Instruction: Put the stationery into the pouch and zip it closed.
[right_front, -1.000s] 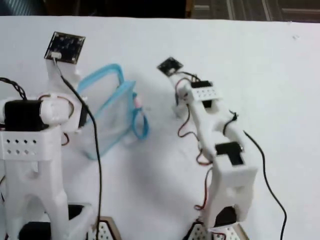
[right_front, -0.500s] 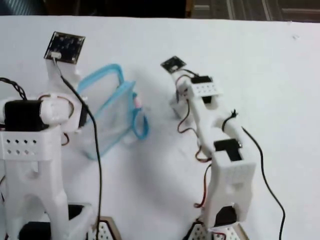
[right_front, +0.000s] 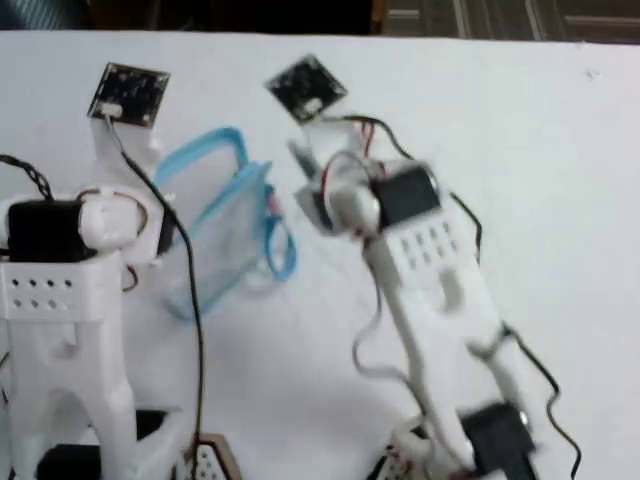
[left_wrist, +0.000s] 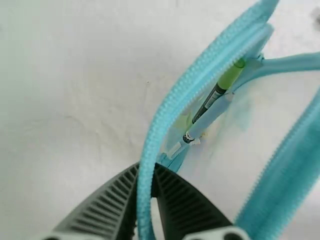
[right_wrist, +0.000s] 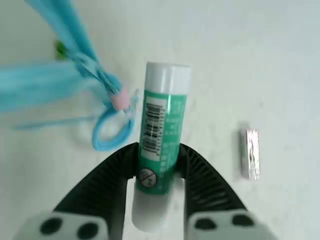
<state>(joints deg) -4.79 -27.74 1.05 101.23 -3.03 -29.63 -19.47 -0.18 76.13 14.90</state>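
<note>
Glue stick (right_wrist: 161, 125): light, stiff, slick tube; my right gripper (right_wrist: 157, 152) clamps its lower half, near the pouch (right_front: 220, 230).
Pouch: soft, floppy; my left gripper (left_wrist: 145, 175) pinches its zipper edge; pen (left_wrist: 212, 97) inside.

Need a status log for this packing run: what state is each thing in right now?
pouch: unzipped, one zipper edge pinched.
pen: inside the pouch.
glue stick: gripped, outside the pouch.
small silver block: loose on the table.
left tool: shut on the pouch's zipper edge.
right tool: shut on the glue stick.
</note>
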